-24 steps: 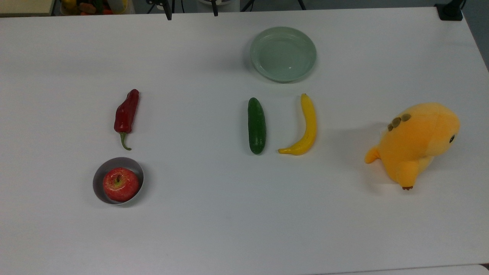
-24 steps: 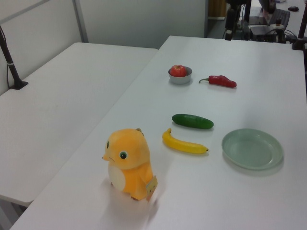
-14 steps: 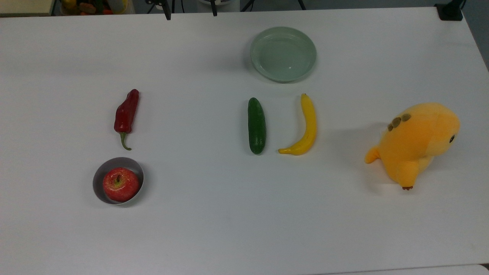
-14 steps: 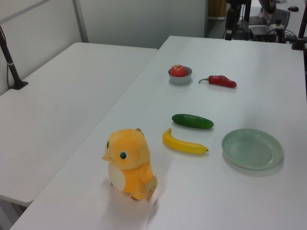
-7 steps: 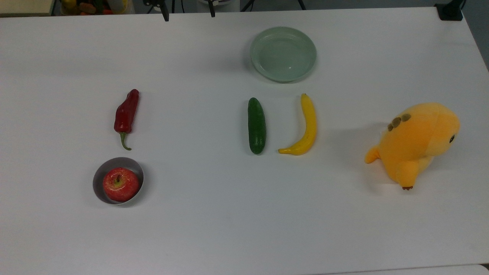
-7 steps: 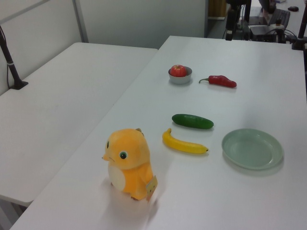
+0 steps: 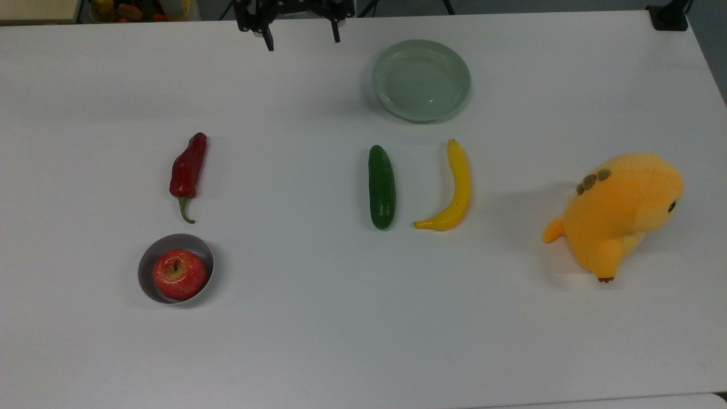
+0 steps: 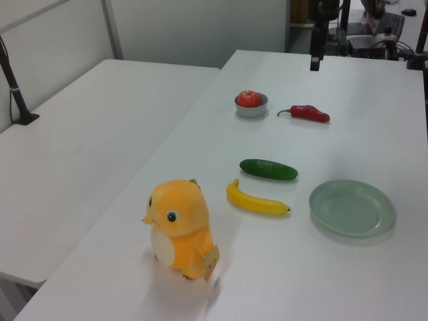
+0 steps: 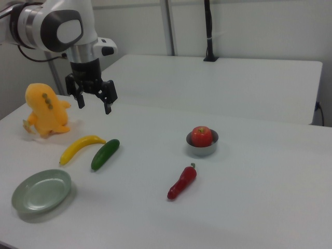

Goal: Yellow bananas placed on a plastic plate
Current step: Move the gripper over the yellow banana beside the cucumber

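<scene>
White and broad, the counter (image 7: pixel 318 341) carries everything we see, with a second white table behind it in the right view. Our claw (image 9: pixel 93 101) hangs above the counter with its two fingers spread apart and nothing between them; in the top view it sits at the upper edge (image 7: pixel 299 35), to the top view's left of the plate (image 7: pixel 421 80).

The banana (image 7: pixel 454 187) lies flat on the counter just below the plate in the top view, close to the rim but apart from it, its hooked tip pointing away from the plate. Just beside it, on the top view's left, lies the cucumber (image 7: pixel 381 187), roughly parallel and not touching. The plate holds nothing.

On the top view's right, well apart from the banana, the orange plush toy (image 7: pixel 616 213) stands upright. Far on the top view's left we see a red chili pepper (image 7: pixel 188 170), and just below it a small grey bowl (image 7: pixel 149 262) with a red apple (image 7: pixel 179 274) inside.

In the right view, the claw is above the counter, nearer the camera than the banana (image 9: pixel 80 148) and cucumber (image 9: pixel 105 154), touching neither.
</scene>
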